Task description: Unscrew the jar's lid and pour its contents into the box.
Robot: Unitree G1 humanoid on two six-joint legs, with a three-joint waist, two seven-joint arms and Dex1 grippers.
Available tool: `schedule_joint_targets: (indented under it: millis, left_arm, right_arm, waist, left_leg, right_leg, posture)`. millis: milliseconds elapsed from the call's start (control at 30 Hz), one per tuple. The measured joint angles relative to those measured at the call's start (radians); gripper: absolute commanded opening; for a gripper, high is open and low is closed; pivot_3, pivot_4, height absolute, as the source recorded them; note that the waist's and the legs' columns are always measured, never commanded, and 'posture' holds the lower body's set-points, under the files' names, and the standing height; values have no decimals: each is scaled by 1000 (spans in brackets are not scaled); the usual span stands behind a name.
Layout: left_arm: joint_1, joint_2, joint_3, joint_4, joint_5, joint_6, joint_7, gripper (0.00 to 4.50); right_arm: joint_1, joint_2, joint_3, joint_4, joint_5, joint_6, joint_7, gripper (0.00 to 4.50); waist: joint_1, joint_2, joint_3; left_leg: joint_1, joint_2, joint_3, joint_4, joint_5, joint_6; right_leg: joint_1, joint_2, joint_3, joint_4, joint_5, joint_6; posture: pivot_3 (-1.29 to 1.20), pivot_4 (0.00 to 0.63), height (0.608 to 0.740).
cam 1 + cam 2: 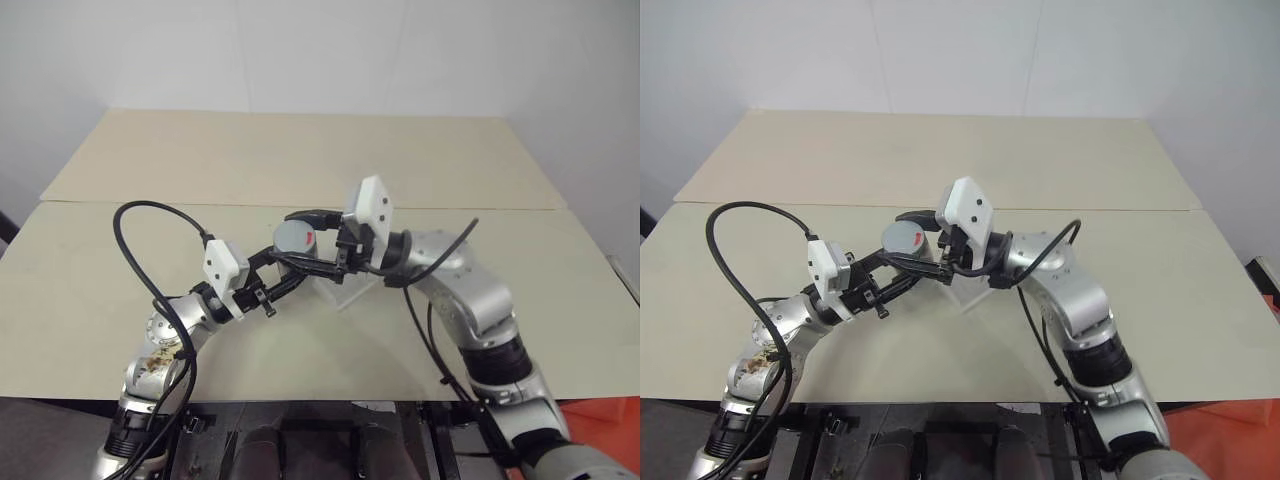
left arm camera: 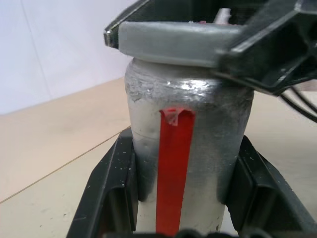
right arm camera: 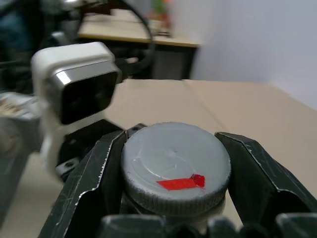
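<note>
Beige table (image 1: 300,160) (seam across), white wall (image 1: 300,50) behind

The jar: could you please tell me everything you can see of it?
The jar is a small silvery-white cylinder with a red tape strip down its side. It is held upright above the table. The left claw is shut on its body, and the right claw is shut on its ridged grey lid, also marked red.

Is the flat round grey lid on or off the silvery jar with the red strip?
On. The grey lid sits on the jar; the right gripper clamps its rim.
</note>
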Motion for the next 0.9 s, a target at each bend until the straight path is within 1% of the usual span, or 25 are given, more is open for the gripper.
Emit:
schedule_joint_targets:
  millis: [167, 200, 367, 467, 600, 667, 733, 767, 800, 900]
  left_arm:
    - [15, 2, -5, -23, -13, 5, -10, 1895]
    - [16, 2, -8, -29, -15, 5, -12, 1895]
    - [19, 2, -14, -40, -15, 8, -16, 1895]
    - [20, 2, -11, -36, -13, 18, -10, 1895]
    - [20, 2, -8, -28, -11, 22, -9, 1895]
    - [20, 2, -9, -27, -11, 22, -9, 1895]
    - [15, -6, -12, -27, -15, 21, -20, 1895]
    - [10, -12, -20, -29, -18, 18, -30, 1895]
    - [7, -14, -24, -30, -19, 16, -35, 1895]
    - [0, -15, -26, -30, -21, 16, -47, 1895]
  right_arm:
    - [-122, -9, 0, 213, 26, -87, 263, 2807]
    - [-162, -6, 3, 280, 27, -115, 336, 2807]
    - [-276, 20, 13, 512, 10, -253, 549, 2807]
    - [-325, 36, 28, 623, 9, -312, 596, 2807]
    - [-345, 36, 54, 679, 24, -361, 600, 2807]
    - [-346, 36, 56, 685, 29, -368, 600, 3514]
    - [-345, 28, 60, 688, 28, -373, 600, 3943]
    - [-343, 18, 63, 688, 29, -373, 600, 4294]
    - [-340, 11, 64, 688, 29, -373, 600, 4446]
    - [-314, -2, 39, 676, 34, -373, 600, 4446]
  waist:
    - [0, 0, 0]
    - [1, 0, 0]
    - [0, 0, 0]
    - [0, 0, 0]
    - [1, 1, 0]
    - [3, 1, 0]
    - [4, 1, 0]
    - [5, 1, 0]
    - [4, 1, 0]
    - [3, 1, 0]
  left_leg:
    - [0, 0, 0, 0, 0, 0]
    - [0, 0, 0, 0, 0, 0]
    - [0, 0, 1, 0, 0, 0]
    - [0, 0, 1, 0, 0, 0]
    - [0, 0, 1, 0, 0, 0]
    - [0, 0, 1, 0, 0, 0]
    - [0, 0, 1, 0, 0, 0]
    - [0, 0, 1, 0, 0, 0]
    - [0, 0, 1, 0, 0, 0]
    - [0, 0, 1, 0, 0, 0]
  right_leg:
    - [0, 0, 0, 0, 0, 0]
    - [0, 0, 0, 0, 0, 0]
    - [0, 0, 0, 0, 0, 0]
    - [0, 0, 0, 1, 0, 0]
    - [0, 0, 0, 1, 0, 0]
    - [0, 0, 0, 1, 0, 0]
    - [0, -1, 0, 1, 0, 0]
    - [0, -1, 0, 1, 0, 0]
    - [0, -1, 0, 1, 0, 0]
    - [0, 0, 0, 1, 0, 0]
  posture:
    - [0, 150, 740]
    - [0, 150, 740]
    - [0, 150, 740]
    - [0, 150, 740]
    - [0, 150, 740]
    - [0, 150, 740]
    - [0, 150, 740]
    - [0, 150, 740]
    - [0, 150, 740]
    - [0, 150, 740]
